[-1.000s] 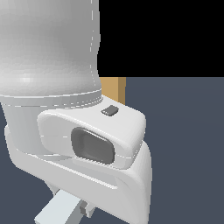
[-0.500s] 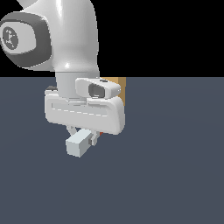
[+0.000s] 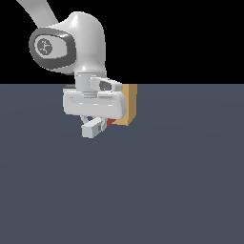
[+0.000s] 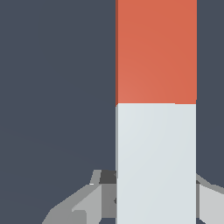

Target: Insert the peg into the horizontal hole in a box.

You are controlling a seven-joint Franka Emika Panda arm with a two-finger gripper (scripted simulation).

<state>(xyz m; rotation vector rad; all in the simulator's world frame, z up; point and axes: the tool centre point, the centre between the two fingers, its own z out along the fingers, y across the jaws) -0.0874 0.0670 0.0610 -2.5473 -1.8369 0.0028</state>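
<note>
A: In the exterior view, the arm has been drawn back toward the box; the peg is plainly seen beside it.

B: In the wrist view, the peg is pinched by the gripper. If misaligned, it could be jammed against the box.

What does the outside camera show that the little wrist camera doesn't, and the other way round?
Only the exterior view shows the tan box and the white arm above it. Only the wrist view shows clearly that the bar is two-coloured: the peg is orange-red on one half, pale on the other. Both show the peg, the pincer and the dark floor.
</note>
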